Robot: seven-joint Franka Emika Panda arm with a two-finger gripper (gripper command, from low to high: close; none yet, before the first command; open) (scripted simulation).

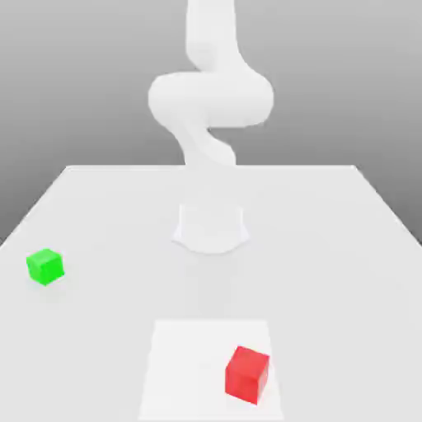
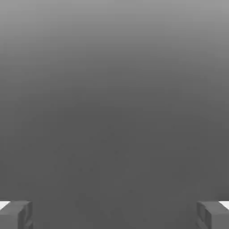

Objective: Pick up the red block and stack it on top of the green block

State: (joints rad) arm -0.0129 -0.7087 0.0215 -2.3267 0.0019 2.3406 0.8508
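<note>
Gripper (image 2: pixel 114 214): spread wide, nothing between the fingers (image 2: pixel 15 214).
Red block (image 1: pixel 247 374): on the table (image 1: pixel 330 247), near front edge, toward the exterior view's right.
Green block (image 1: pixel 44 267): well apart, toward the exterior view's left.
Arm (image 1: pixel 210 99): white, rising from the table's middle.

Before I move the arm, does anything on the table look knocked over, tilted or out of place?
Nothing stands out. The red block sits flat on the table, near the front. The green block sits flat too, far off toward the exterior view's left. The tool is open with nothing between its fingers.
</note>
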